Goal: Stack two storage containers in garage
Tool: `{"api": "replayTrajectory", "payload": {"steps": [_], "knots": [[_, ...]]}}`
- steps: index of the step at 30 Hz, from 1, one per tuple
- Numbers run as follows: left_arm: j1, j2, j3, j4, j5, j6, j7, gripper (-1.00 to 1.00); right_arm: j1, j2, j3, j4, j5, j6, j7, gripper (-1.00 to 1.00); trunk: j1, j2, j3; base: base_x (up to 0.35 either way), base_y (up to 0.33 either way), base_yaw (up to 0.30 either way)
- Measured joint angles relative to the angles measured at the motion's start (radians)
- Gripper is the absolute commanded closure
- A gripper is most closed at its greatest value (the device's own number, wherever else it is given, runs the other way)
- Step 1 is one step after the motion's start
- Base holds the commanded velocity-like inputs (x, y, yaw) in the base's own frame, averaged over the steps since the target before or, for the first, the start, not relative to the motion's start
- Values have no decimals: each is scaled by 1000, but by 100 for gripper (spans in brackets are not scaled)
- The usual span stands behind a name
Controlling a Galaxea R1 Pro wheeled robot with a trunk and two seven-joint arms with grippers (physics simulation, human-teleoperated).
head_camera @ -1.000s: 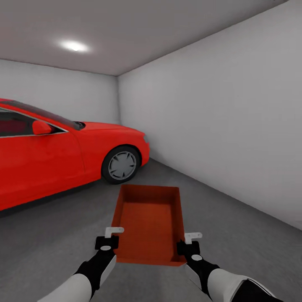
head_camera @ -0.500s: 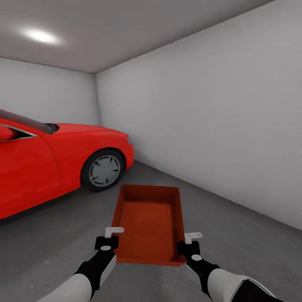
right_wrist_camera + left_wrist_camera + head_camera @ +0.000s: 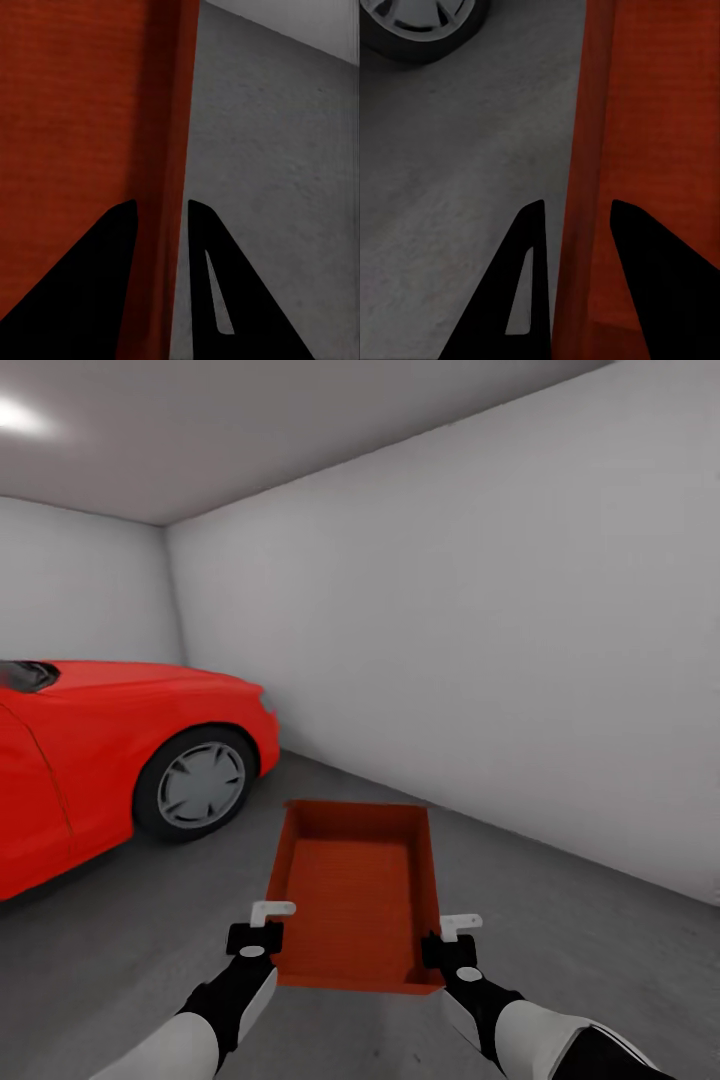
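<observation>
Container (image 3: pixel 355 895) sits lower centre of frame, carried level w/ my left gripper (image 3: pixel 262 925) & right gripper (image 3: pixel 452 937) each pinching a side wall (balanced, open top up) above garage floor (image 3: pixel 600 950), car (image 3: pixel 120 760) at left.

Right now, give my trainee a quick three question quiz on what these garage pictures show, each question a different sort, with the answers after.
1. True or false: the orange-red rectangular storage container rests on the dark grey concrete floor.
2. Which walls of the container do the left pincer and right pincer clamp? A) the two long side walls B) the far end wall C) the underside
3. Fill in: the glossy red car stands on the robot's ____ side.

Key: 1. False, it is held up between both pincers. 2. A, each wrist view shows a side wall between that pincer's fingers. 3. Left.
</observation>
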Motion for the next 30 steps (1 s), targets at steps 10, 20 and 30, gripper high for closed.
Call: {"api": "replayTrajectory", "payload": {"steps": [10, 20, 30], "knots": [[0, 0, -1, 0, 1, 0, 0, 100, 0, 0, 0, 0, 0, 0, 0, 100, 0, 0, 0, 321, 177, -282], [0, 0, 0, 0, 1, 0, 0, 100, 0, 0, 0, 0, 1, 0, 0, 100, 0, 0, 0, 321, 176, -282], [0, 0, -1, 1, 1, 0, 0, 100, 0, 0, 1, 0, 0, 0, 0, 100, 0, 0, 0, 321, 176, -282]]}}
